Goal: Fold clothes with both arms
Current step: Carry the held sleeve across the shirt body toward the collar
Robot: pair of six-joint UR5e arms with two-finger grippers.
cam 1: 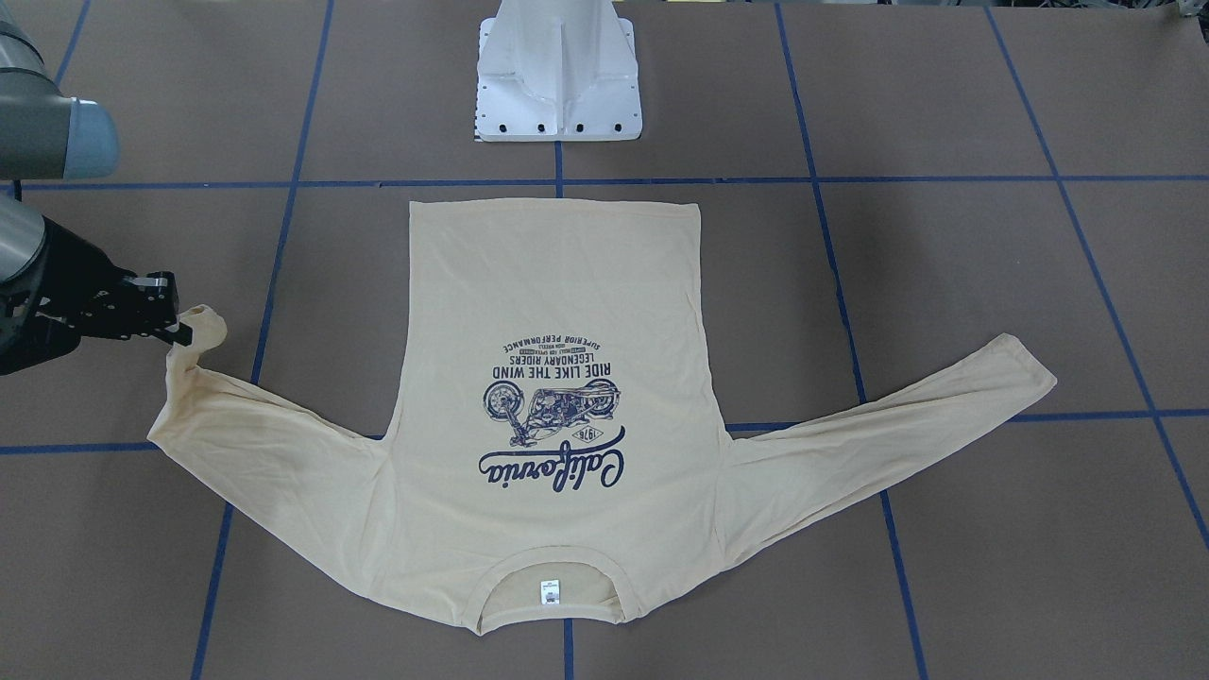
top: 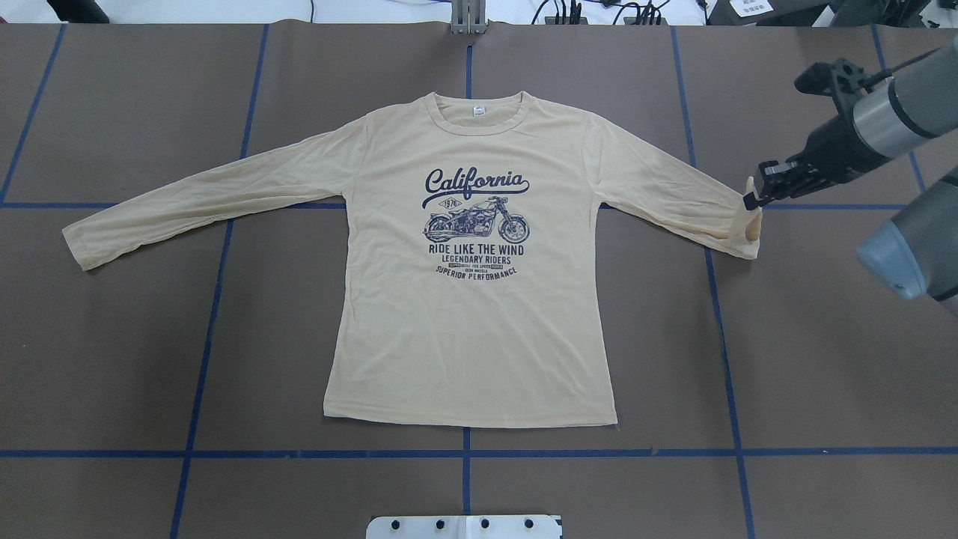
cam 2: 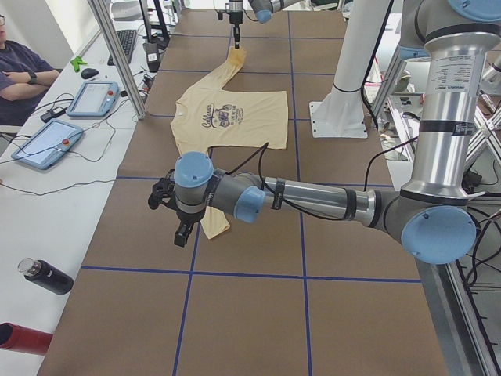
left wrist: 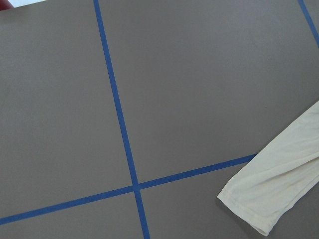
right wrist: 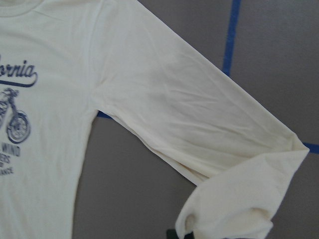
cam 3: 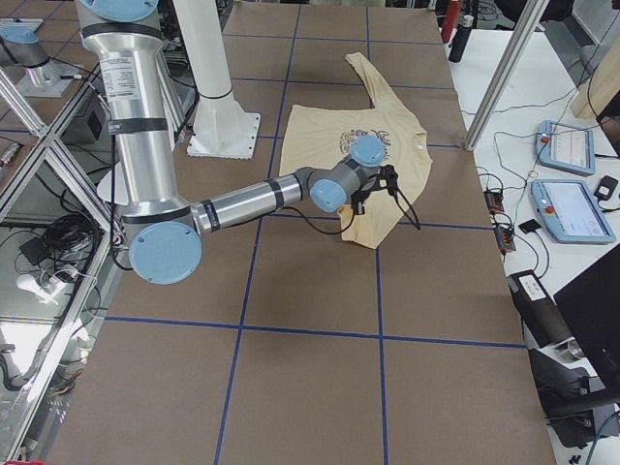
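Overhead exterior gives us the clearest look. The right end effector (top: 751, 199) is pinched closed on the cuff (top: 750, 224) of the shirt (top: 471, 337). That cuff stands lifted and curled off the desk (top: 112, 337), while the rest of its sleeve lies flat. We judge it is held by the tip so the sleeve can be swung inward over the body.

The left end effector (cam 2: 182, 233) shows only in the left view, so we cannot tell whether it is open or closed. It hangs above the desk near the other cuff (left wrist: 259, 209), which lies flat and untouched at the corner of the left wrist view.

The shirt is spread print-up mid-desk between the two end effectors, collar away from the robot. Its sleeves are out, we think so that each arm can reach one.
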